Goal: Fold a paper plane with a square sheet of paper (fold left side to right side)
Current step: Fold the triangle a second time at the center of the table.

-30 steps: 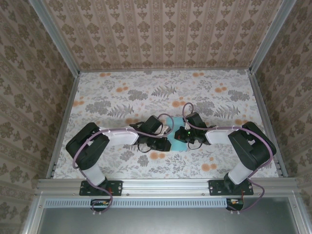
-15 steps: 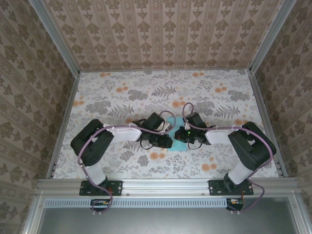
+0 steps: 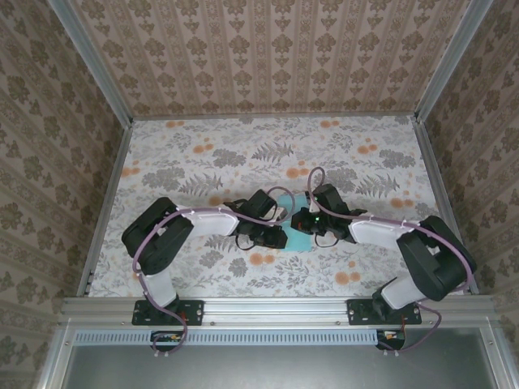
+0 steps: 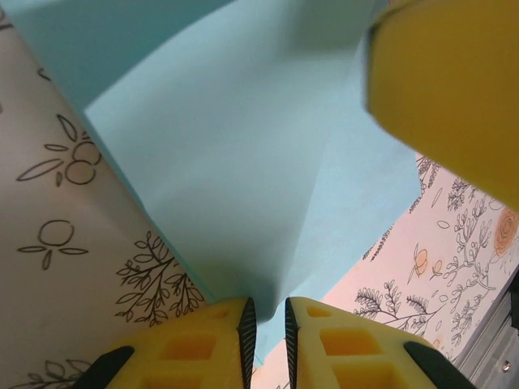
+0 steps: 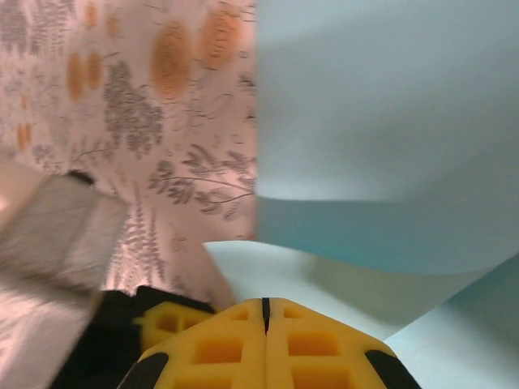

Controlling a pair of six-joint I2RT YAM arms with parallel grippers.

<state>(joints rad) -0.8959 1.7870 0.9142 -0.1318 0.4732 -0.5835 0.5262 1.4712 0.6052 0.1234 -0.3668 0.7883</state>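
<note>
The square sheet of paper [image 3: 298, 242] is light cyan and lies at the table's middle, mostly covered by both wrists. In the left wrist view its lifted flap [image 4: 243, 162] rises and narrows into my left gripper [image 4: 268, 312], whose jaws stand a thin gap apart with the paper's edge between them. My left gripper [image 3: 277, 235] and right gripper [image 3: 303, 224] nearly meet over the sheet. A yellow finger of the right gripper [image 4: 446, 89] shows above the flap. My right gripper [image 5: 265, 306] is fully shut, nothing seen between its pads, low over the paper [image 5: 381, 121], which curls up ahead.
The floral tablecloth [image 3: 203, 162] covers the table, with patterned walls on three sides and a metal rail [image 3: 276, 308] at the near edge. Purple cables loop above both wrists. The left gripper's yellow finger [image 5: 166, 322] sits close at the right wrist view's lower left.
The left arm has shifted only slightly, over the paper. The right arm's elbow has swung outward and lower while its gripper stayed by the sheet.
</note>
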